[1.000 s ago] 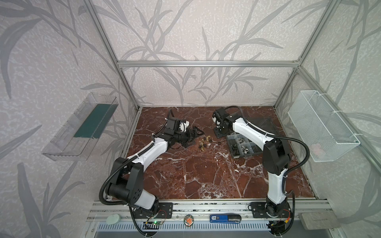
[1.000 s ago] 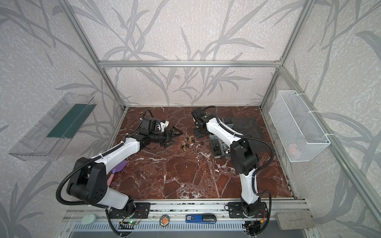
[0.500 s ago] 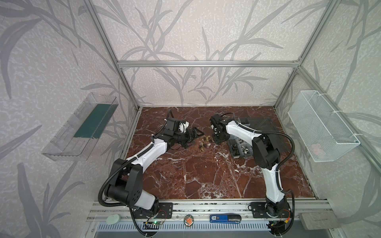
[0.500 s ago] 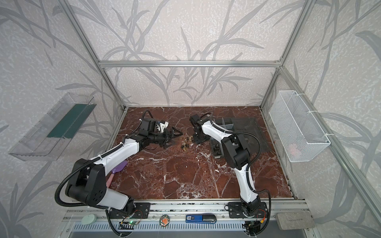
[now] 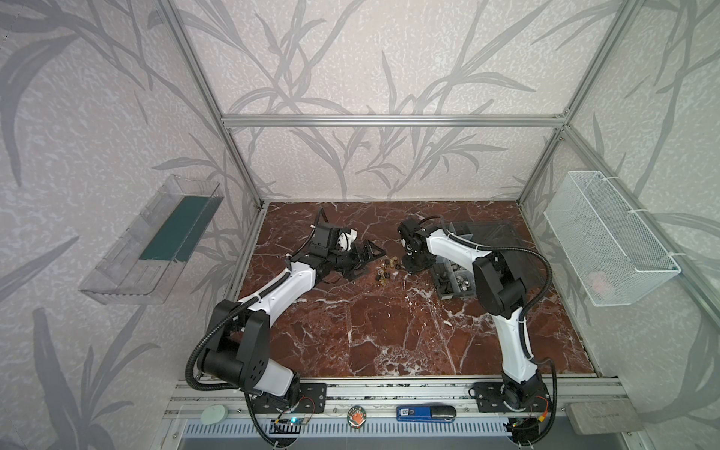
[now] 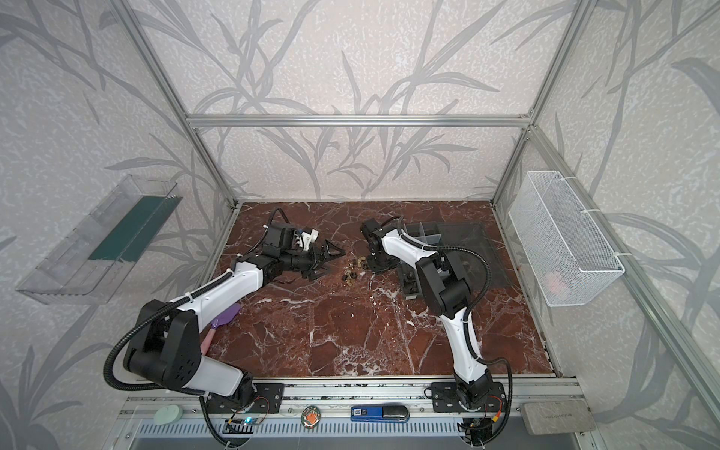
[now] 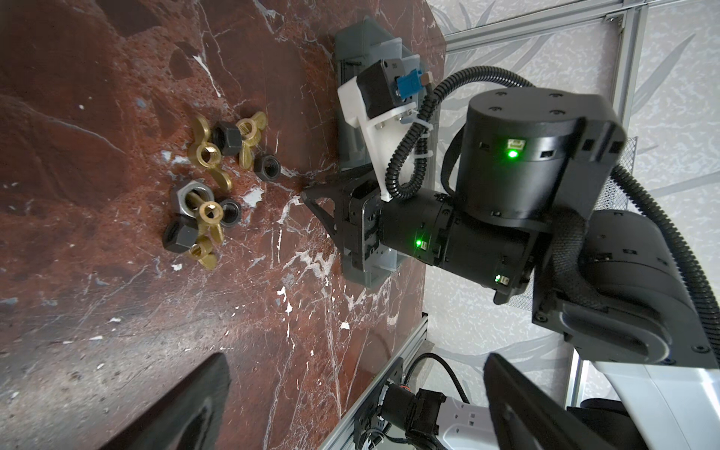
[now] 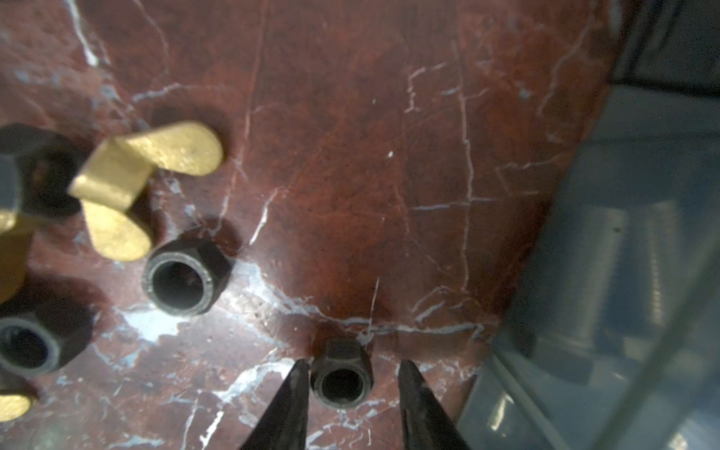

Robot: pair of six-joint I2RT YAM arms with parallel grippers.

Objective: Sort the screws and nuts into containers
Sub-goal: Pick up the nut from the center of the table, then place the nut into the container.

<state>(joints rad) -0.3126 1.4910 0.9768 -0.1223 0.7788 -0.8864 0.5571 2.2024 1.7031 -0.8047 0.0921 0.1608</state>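
Nuts (image 7: pixel 210 187) are lying loose on the red-brown marble surface (image 5: pixel 370 331). One of them, a small dark hex nut (image 8: pixel 342 380), is sitting hole-up right between the right jaws. Those jaws are standing partly spread around it, pointing down at the surface. One tip is touching or almost touching the nut's side and the other is standing a little apart, so nothing is being pinched.

Just beside it, another dark hex nut (image 8: pixel 183 280) and a brass-coloured wing nut (image 8: pixel 144 171) are forming the near edge of the small cluster (image 5: pixel 385 269). In that cluster, several brass-coloured wing nuts (image 7: pixel 206 152) are lying tangled with dark hex nuts and one larger grey hex nut (image 7: pixel 191 196).

The left jaws are hanging well above the surface on the robot's left of the cluster, facing it. Their two dark fingers (image 7: pixel 175 409) are spread wide and holding nothing.

On the robot's right of the cluster, just behind the right jaws, the flat dark grey plastic organizer box (image 5: pixel 452 280) is lying with its smoky transparent lid (image 5: pixel 487 233) folded open. Some compartments are holding metal pieces, too small to tell apart.

Further out, a white wire-mesh basket (image 5: pixel 607 241) is hanging on the right wall. A clear plastic bin with a green strip (image 5: pixel 156 241) is hanging on the left wall.
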